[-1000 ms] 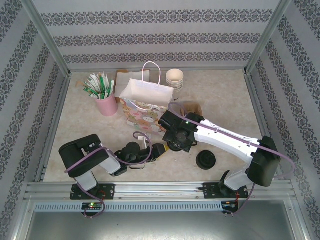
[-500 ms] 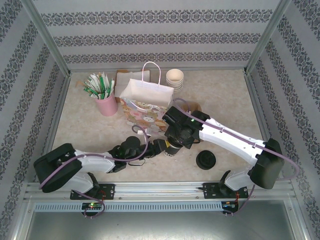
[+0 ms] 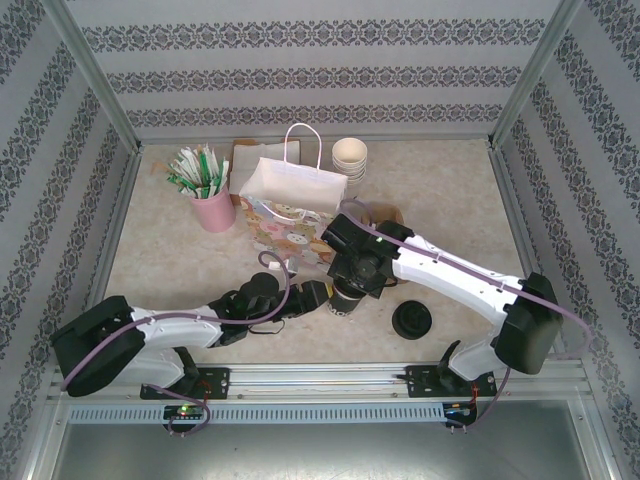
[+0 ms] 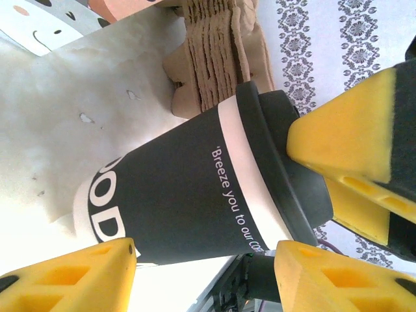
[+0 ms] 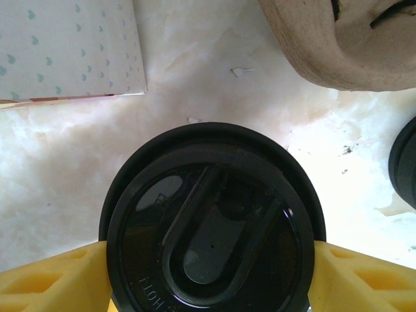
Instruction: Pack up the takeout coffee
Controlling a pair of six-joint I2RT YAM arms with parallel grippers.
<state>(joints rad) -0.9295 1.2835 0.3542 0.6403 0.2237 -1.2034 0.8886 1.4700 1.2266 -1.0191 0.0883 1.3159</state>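
The right gripper (image 5: 208, 276) points straight down over the takeout coffee (image 4: 188, 188). Its yellow fingers (image 5: 58, 276) sit flush against opposite sides of the black lid (image 5: 214, 227), clamped on the rim. In the left wrist view one of those fingers also lies against the lid's upper edge. The left gripper (image 4: 205, 260) reaches in level with the table from the cup's 9 o'clock side. Its jaws are parted, one tip low near the cup's base and the other up by the cream band under the lid. Both tips are right at the dark sleeve, and I cannot tell whether they actually press on it. The cup is in the middle of the table (image 3: 450, 190), a little toward the near edge, with its lid hidden under the right wrist in the top view. Whether it rests on the marble surface or hangs just above it cannot be told. Moving outward from the cup, a low stack of loose black lids (image 3: 413, 320) lies between 3 and 4 o'clock, near but apart. At 1 o'clock sits a pile of brown cardboard carriers (image 3: 388, 215). At 11 o'clock a paper bag (image 3: 285, 190) with pale pink handles and a patterned front stands open and upright. Behind it, at 12 o'clock, is a stack of lidless cream cups (image 3: 350, 157), close to the back wall. Farther out at 10 o'clock, a pink tumbler (image 3: 212, 208) holds a bunch of green-and-white sticks.
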